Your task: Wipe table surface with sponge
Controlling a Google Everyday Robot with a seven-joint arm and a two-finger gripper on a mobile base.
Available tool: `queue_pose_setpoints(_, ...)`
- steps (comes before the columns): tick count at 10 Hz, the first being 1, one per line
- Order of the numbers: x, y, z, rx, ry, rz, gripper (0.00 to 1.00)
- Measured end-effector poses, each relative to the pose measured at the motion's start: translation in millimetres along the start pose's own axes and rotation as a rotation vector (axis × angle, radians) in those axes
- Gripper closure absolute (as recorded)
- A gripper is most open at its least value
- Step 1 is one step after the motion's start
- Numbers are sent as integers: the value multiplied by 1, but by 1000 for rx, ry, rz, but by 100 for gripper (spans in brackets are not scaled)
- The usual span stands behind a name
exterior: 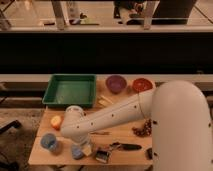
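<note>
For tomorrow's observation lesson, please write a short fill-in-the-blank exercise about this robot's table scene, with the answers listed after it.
1. The tray at the table's back left is coloured ____.
2. Right of the purple bowl stands a bowl coloured ____.
3. The gripper is low at the front left of the table surface, just above the blue ____.
4. The orange fruit lies to the ____ of the arm's elbow.

Answers: green; red; sponge; left

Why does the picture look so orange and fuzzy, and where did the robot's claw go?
Camera view: warm, dim light tints the table orange; everything is soft, with no crisp edges. The big white arm fills the right side and blurs most up close. The claw sits low at the front left, by the blue sponge. The background behind the table is dark.
</note>
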Motion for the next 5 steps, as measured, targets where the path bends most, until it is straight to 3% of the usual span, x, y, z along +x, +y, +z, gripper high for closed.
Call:
queue_pose_setpoints(3,-10,-18,-2,28,-5,1,78)
queue_pose_setpoints(5,-25,-22,-7,48,-32,-14,78)
